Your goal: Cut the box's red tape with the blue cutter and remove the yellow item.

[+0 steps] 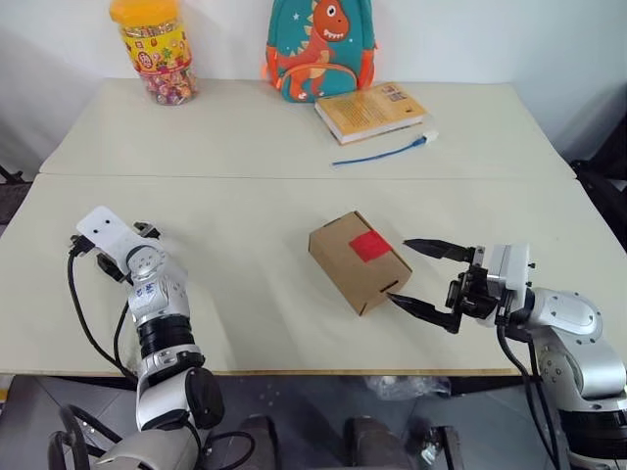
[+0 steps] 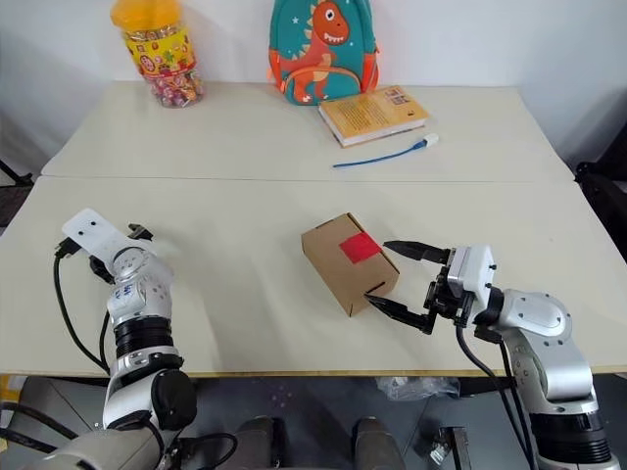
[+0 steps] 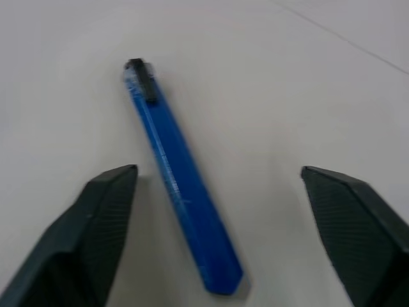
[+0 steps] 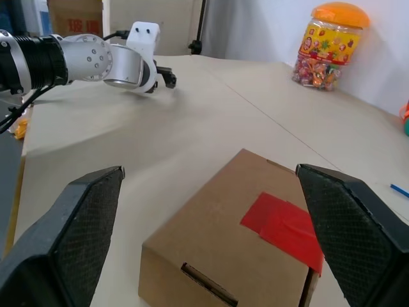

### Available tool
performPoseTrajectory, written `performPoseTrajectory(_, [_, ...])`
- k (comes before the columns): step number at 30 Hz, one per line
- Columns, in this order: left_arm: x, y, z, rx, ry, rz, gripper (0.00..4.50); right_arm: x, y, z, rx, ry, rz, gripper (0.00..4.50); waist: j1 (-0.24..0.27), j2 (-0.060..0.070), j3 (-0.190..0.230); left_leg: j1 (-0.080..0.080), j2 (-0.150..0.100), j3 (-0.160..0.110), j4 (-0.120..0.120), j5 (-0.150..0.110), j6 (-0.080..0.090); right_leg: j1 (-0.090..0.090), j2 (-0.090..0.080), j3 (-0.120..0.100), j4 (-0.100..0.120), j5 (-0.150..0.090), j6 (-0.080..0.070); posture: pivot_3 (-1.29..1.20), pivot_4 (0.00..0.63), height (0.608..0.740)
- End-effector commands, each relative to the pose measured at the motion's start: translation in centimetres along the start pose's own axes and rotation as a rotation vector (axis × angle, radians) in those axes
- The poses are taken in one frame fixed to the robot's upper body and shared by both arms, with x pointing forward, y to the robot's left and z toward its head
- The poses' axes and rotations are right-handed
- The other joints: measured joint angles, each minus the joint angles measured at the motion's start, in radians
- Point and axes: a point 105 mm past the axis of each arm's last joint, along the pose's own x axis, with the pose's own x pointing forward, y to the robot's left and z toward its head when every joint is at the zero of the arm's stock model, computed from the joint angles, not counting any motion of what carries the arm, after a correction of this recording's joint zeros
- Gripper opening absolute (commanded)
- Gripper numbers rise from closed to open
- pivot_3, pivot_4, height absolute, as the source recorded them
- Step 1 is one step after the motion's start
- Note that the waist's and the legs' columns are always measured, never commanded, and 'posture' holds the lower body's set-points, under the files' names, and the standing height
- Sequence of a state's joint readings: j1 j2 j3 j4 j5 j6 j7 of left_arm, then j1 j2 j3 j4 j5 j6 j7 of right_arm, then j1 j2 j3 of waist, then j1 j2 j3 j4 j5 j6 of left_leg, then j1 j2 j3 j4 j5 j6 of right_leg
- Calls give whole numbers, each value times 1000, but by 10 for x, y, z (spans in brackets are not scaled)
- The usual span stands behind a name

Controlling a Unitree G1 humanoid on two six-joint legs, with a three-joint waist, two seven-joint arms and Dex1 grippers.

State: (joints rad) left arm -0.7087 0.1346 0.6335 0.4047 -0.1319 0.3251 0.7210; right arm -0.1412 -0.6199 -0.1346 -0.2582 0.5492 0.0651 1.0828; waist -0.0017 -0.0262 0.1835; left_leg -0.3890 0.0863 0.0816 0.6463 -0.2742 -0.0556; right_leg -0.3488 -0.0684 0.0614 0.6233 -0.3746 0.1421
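The brown box (image 1: 358, 262) lies on the near table, right of centre, with the red tape (image 1: 370, 245) across its top. My right gripper (image 1: 416, 277) stands open at the box's right end, one finger on each side of that end and not touching it. At the table's far left, my left gripper (image 3: 217, 171) is open just above the tabletop. The blue cutter (image 3: 176, 173) lies flat between its fingers (image 3: 105, 211), untouched. The right wrist view looks over the box (image 4: 223, 256) and tape (image 4: 284, 224) to the left gripper (image 4: 167, 77). The yellow item is hidden.
On the far table stand a yellow-lidded candy jar (image 1: 157, 49) at back left and a dinosaur backpack (image 1: 321, 47) at back centre. A yellow-orange book (image 1: 370, 111) and a thin blue cable (image 1: 387, 150) lie in front of the backpack. A seam (image 1: 294, 177) joins the two tables.
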Motion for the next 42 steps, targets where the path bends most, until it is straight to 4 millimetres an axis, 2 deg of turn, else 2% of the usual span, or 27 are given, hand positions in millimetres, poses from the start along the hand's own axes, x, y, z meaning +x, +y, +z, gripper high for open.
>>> performPoseTrajectory(1, [-1,20,-32,8,121,83,3037,-1,0,7,-34,-23,-15,4500,0,0,0,0,0,0,0,0,0,0,0,0,0,0,0,0,150,740])
performPoseTrajectory(9, [-8,26,-41,40,162,73,618,-1,0,7,-36,-24,-20,4500,1,1,-1,2,0,3,0,0,0,0,0,1,1,0,0,0,150,740])
performPoseTrajectory(10, [-9,26,-42,40,168,68,463,-1,0,7,-37,-24,-21,4500,1,1,-1,2,0,3,1,0,0,0,0,1,1,0,0,0,150,740])
performPoseTrajectory(15, [-18,14,-46,78,175,-50,458,-2,0,7,-36,-21,-21,4500,1,2,-1,2,0,3,1,0,0,0,0,1,1,0,0,0,150,740])
performPoseTrajectory(18, [-28,-2,-44,114,153,-212,458,-2,1,6,-36,-21,-20,4500,9,3,-2,2,0,3,1,0,0,0,-1,1,1,0,0,0,150,740])
performPoseTrajectory(21, [-47,-31,-37,159,121,-475,458,-2,1,6,-36,-21,-19,4500,25,3,-2,2,0,3,2,0,0,1,-1,1,1,0,0,0,150,740])
performPoseTrajectory(23, [-71,-48,-31,224,98,-720,458,-3,1,6,-36,-18,-20,4500,29,3,-2,2,0,2,2,0,0,1,-1,1,1,0,0,0,150,740])
performPoseTrajectory(25, [-95,-53,-27,292,78,-921,458,-4,1,6,-36,-16,-21,4500,27,3,-2,2,-1,2,1,0,0,1,-1,1,0,0,0,0,150,740])
performPoseTrajectory(27, [-109,-46,-26,374,63,-1049,458,-4,1,5,-34,-15,-21,4500,20,2,-1,1,0,3,0,0,0,1,-1,1,0,0,0,0,150,740])
performPoseTrajectory(30, [-123,-23,-35,469,109,-1191,458,-3,2,4,-31,-18,-19,4500,-3,2,-1,1,2,4,-1,-2,-2,-2,0,1,0,-1,-2,0,150,740])
performPoseTrajectory(34, [-159,0,-51,533,220,-1464,458,-4,4,3,-27,-16,-14,4500,-9,3,-1,1,9,9,-2,-3,-5,-7,4,2,3,-3,-6,0,150,740])
performPoseTrajectory(38, [-168,15,-52,271,455,-1505,458,-4,2,4,-26,-13,-12,4500,-3,3,-1,1,9,9,0,-4,-4,-7,4,3,3,-4,-7,0,150,740])
performPoseTrajectory(40, [-167,20,-50,216,514,-1508,458,-4,2,4,-27,-10,-8,4500,-4,3,0,1,9,9,1,-5,-3,-7,4,3,4,-4,-7,0,150,740])
performPoseTrajectory(42, [-149,24,-46,92,564,-1421,458,-4,2,4,-26,-9,-7,4500,-6,3,0,1,9,9,0,-5,-3,-7,5,4,4,-4,-7,0,150,740])
